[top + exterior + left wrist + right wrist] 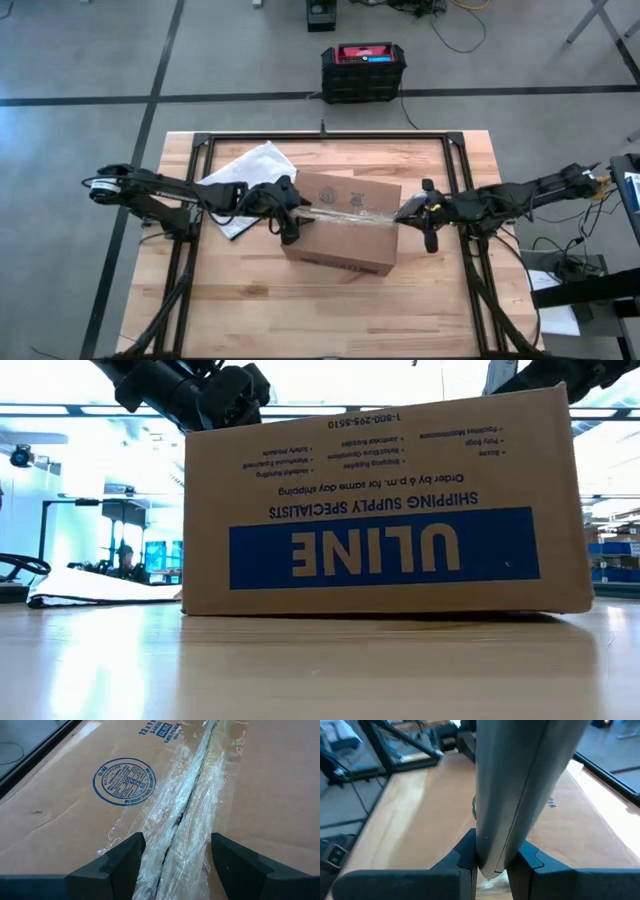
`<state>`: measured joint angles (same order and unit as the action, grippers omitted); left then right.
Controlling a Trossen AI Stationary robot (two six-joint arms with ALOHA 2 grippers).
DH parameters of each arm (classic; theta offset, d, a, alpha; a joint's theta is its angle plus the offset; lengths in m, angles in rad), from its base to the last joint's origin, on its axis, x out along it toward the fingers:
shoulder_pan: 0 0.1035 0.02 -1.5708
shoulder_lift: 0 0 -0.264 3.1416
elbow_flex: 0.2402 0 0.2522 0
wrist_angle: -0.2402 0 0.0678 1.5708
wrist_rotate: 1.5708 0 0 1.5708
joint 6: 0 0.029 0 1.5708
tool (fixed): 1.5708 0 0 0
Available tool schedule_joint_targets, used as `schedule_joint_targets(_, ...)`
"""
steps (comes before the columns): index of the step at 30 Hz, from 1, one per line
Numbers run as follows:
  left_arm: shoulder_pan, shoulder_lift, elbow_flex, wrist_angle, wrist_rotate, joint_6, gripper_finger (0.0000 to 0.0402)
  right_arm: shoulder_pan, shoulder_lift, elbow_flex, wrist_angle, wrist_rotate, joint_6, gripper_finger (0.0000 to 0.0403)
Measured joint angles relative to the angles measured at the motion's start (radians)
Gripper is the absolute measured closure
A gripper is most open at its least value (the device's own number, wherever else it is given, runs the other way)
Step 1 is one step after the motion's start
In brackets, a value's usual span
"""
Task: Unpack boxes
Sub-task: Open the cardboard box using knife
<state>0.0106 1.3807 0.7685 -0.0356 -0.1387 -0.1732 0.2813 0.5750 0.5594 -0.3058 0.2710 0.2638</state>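
A: What is the left gripper (177, 857) doing?

B: Its fingers stand spread wide, one on each side of the crinkled clear tape (192, 805) along the seam on top of the cardboard box (345, 222). Nothing is held between them.

A: And the right gripper (492, 865)?

B: It pinches a long grey tool (520, 785) between its fingers, at the box's right end, where the tape strip runs off the edge.

A: Where does the box sit?

B: In the middle of the wooden table (250, 300), its flaps closed, between the two arms. The left arm comes in from the left edge, the right arm from the right. In the low view the blue ULINE label (385, 547) on the side reads upside down.

A: Anything else around it?

B: A white plastic bag (245, 172) lies on the table behind the left arm, just beside the box's far left corner. On the floor beyond the table stands a black-and-red case (363, 72).
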Motion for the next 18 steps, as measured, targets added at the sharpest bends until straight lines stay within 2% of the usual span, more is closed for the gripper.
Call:
schedule_joint_targets(5,0.001,-0.009,0.000,-0.030,-0.029,-0.011,0.0182,0.000,-0.062,0.000,-0.030,0.009,-0.001,0.0353)
schedule_joint_targets(10,0.001,-0.038,0.000,-0.061,-0.032,-0.006,0.0182,0.000,-0.066,0.000,-0.066,0.055,0.007,0.0353)
schedule_joint_targets(14,-0.001,-0.143,0.012,-0.194,-0.031,-0.007,0.0182,-0.002,-0.016,-0.005,-0.069,0.113,0.032,0.0353)
schedule_joint_targets(18,-0.002,-0.286,0.030,-0.371,-0.122,-0.008,0.0182,-0.005,0.057,-0.006,-0.063,0.123,0.033,0.0353)
